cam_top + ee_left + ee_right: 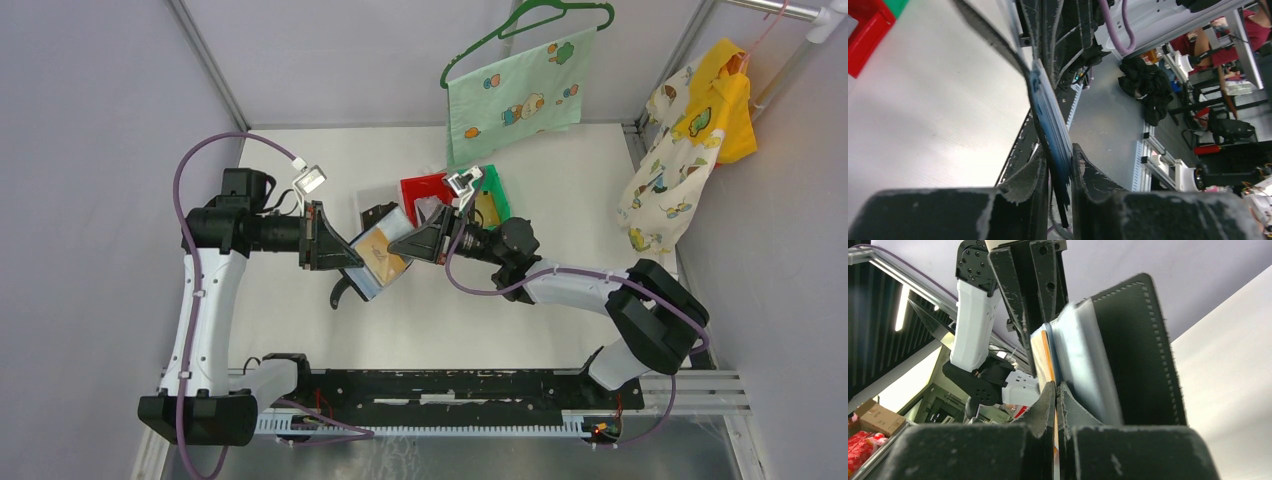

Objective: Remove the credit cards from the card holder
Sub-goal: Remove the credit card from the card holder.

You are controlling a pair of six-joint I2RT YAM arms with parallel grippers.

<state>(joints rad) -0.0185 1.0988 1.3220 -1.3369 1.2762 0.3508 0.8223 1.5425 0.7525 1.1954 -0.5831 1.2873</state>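
Note:
The black card holder (368, 285) hangs open above the table's middle, its grey-blue lining facing up. My left gripper (350, 262) is shut on its left edge. In the left wrist view the holder's blue-lined edge (1050, 115) runs between the closed jaws of the left gripper (1058, 167). A tan-gold credit card (380, 252) sticks out of the holder on its right side, and my right gripper (397, 247) is shut on it. In the right wrist view the card's orange edge (1048, 357) sits pinched in the right gripper (1055, 390), beside the holder's black stitched flap (1140, 350).
A red bin (425, 188) and a green bin (493, 195) stand just behind the grippers. A green hanger with a pale green cloth (515, 100) hangs at the back. Yellow and white clothes (690, 150) hang at the right wall.

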